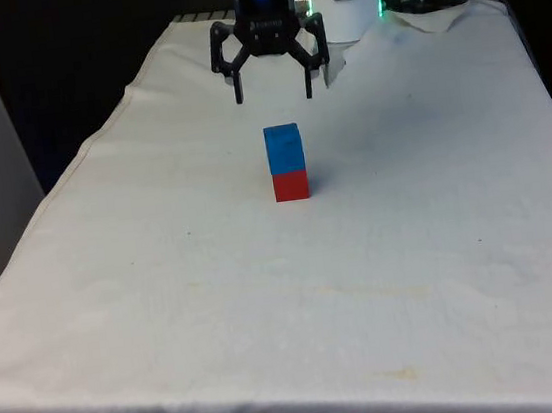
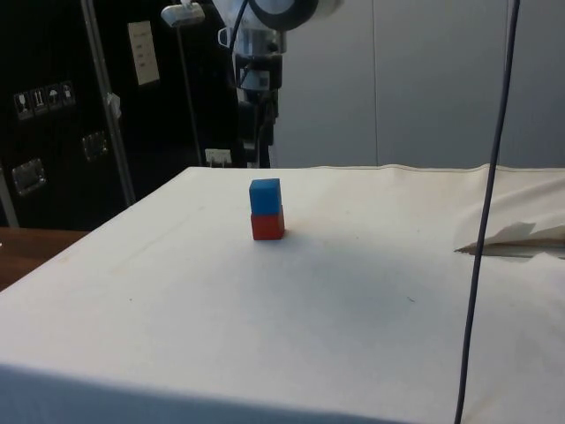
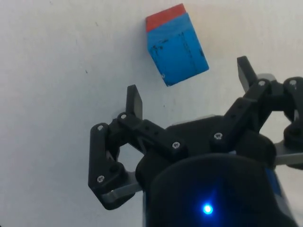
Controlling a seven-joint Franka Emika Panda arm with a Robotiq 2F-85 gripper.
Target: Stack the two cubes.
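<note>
White-clothed tabletop, blue cube squarely atop red cube. Gripper above and behind, fingers apart, empty.

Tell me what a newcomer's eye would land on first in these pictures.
First, the blue cube sitting squarely on the red cube, a small bright tower near the middle of the white cloth. Next, the black pincer hanging open above and behind the stack, holding nothing.
</note>
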